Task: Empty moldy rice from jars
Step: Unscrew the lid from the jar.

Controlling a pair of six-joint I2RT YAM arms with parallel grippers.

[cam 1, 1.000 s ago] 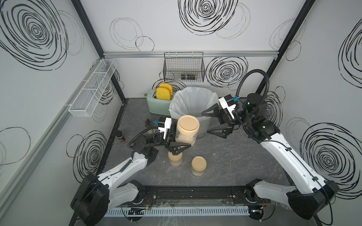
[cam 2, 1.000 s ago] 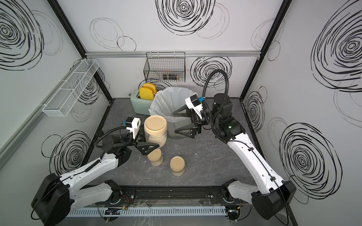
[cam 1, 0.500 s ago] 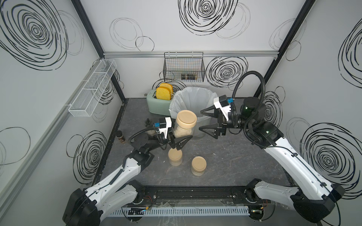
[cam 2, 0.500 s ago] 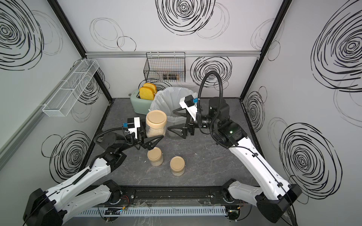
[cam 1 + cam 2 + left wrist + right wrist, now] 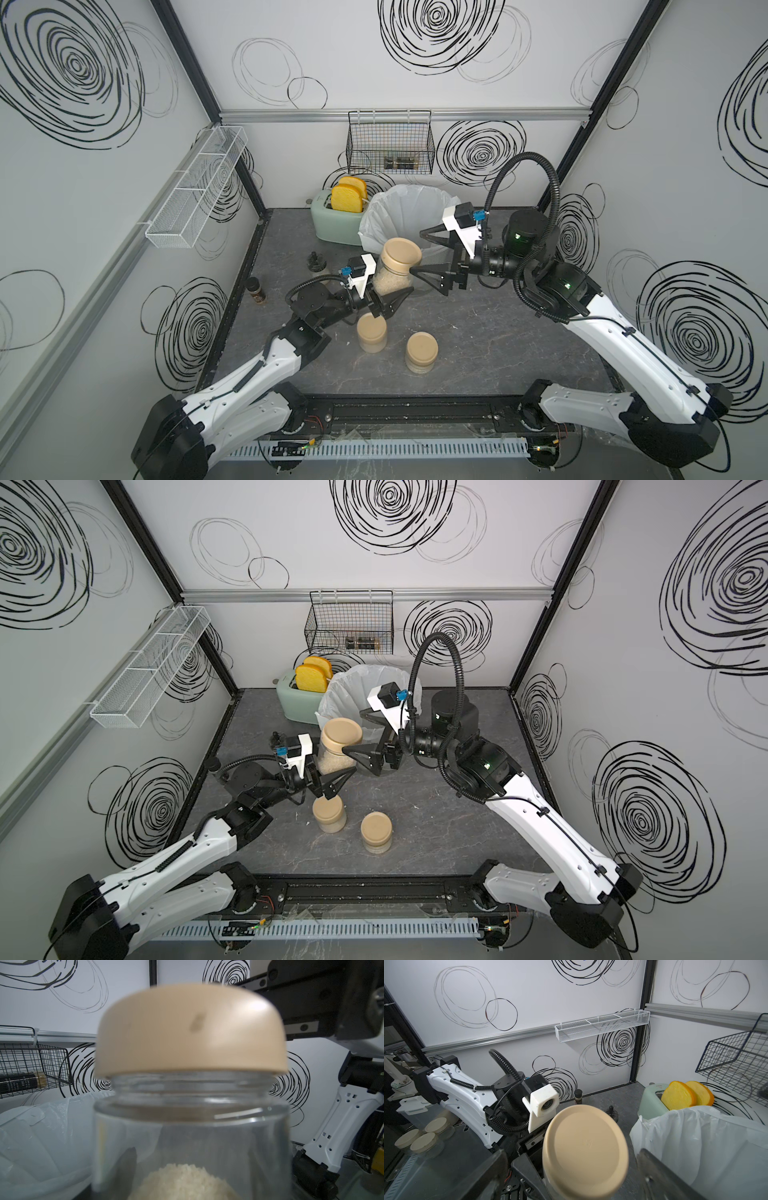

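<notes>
Lower centre, two closed jars (image 5: 372,334) wait on the table (image 5: 498,353). Mid-frame, my left gripper (image 5: 392,286) clamps the third jar (image 5: 395,272), moldy rice (image 5: 182,1182) inside, presenting its lid (image 5: 401,254) to my wide-open, empty right gripper (image 5: 416,252) for unscrewing; the lined bin (image 5: 409,194) stands ready behind.

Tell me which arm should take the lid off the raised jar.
Right. The left gripper is shut on the raised jar, holding it beside the lined bin. The right gripper is open, its fingers either side of the tan lid.
</notes>
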